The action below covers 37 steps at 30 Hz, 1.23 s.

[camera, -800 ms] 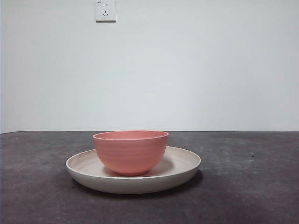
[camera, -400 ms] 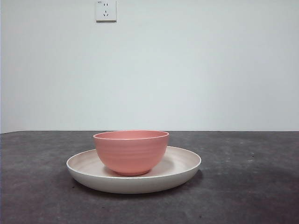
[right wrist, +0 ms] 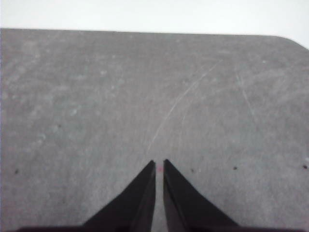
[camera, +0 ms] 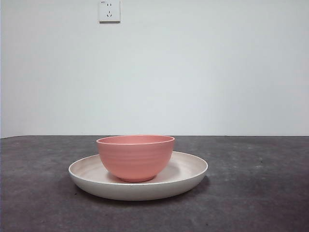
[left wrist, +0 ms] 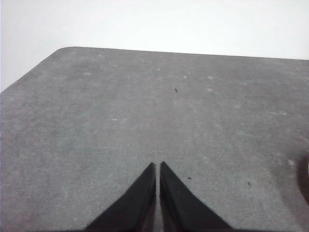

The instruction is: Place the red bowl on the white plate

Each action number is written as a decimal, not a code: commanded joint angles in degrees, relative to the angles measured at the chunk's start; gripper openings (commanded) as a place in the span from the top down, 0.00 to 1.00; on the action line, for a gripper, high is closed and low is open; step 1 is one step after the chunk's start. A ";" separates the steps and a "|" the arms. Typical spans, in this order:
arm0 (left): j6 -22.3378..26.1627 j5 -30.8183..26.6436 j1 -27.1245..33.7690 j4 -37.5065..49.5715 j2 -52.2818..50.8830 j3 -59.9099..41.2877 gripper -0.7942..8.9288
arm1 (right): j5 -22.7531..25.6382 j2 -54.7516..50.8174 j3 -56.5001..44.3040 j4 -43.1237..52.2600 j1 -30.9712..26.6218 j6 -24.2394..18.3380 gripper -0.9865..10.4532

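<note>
- The small, round, coral-red bowl [camera: 135,157] with faint ridges on its matte sides stands upright inside the wide, shallow, off-white plate [camera: 190,175], slightly left of the plate's centre.
- The plate rests on the dark grey table [camera: 260,198].
- A white wall socket [camera: 109,10] sits high on the far wall; no writing on it can be read.
- The left gripper [left wrist: 157,166] has its jaws together over bare table, holding nothing.
- The right gripper [right wrist: 159,163] is likewise closed and empty-handed.
</note>
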 commanded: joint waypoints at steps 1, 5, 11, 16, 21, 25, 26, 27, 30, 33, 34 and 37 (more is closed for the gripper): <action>0.20 -0.15 -0.04 -0.46 -0.07 -1.16 0.90 | 0.15 -0.52 -0.81 1.11 0.15 -0.31 0.89; 0.20 -0.15 -0.04 -0.48 -0.07 -1.16 0.90 | 0.13 -1.05 -0.90 1.07 0.94 -0.39 0.89; 0.20 -0.15 -0.04 -0.48 -0.07 -1.16 0.90 | 0.17 -1.05 -0.94 1.40 2.93 -0.37 0.89; 0.20 -0.15 -0.04 -0.48 -0.07 -1.16 0.90 | 0.15 -1.05 -0.94 1.46 4.44 -0.37 0.89; 0.20 -0.15 -0.04 -0.48 -0.07 -1.16 0.90 | 0.13 -1.05 -0.92 1.49 4.55 -0.37 0.89; 0.20 -0.15 -0.04 -0.48 -0.07 -1.16 0.90 | 0.13 -1.05 -0.92 1.49 4.57 -0.37 0.89; 0.20 -0.15 -0.04 -0.48 -0.07 -1.16 0.90 | 0.15 -1.05 -0.92 1.49 4.55 -0.37 0.89; 0.20 -0.15 -0.04 -0.48 -0.07 -1.16 0.90 | 0.13 -1.05 -0.92 1.49 4.55 -0.37 0.89; 0.20 -0.15 -0.04 -0.48 -0.07 -1.16 0.90 | 0.13 -1.05 -0.92 1.49 4.57 -0.37 0.89; 0.20 -0.15 -0.04 -0.48 -0.07 -1.16 0.90 | 0.13 -1.05 -0.92 1.49 4.55 -0.37 0.89; 0.20 -0.15 -0.04 -0.48 -0.07 -1.16 0.90 | 0.15 -1.05 -0.92 1.49 4.57 -0.37 0.89; 0.20 -0.15 -0.04 -0.48 -0.07 -1.16 0.90 | 0.13 -1.05 -0.92 1.49 4.55 -0.37 0.89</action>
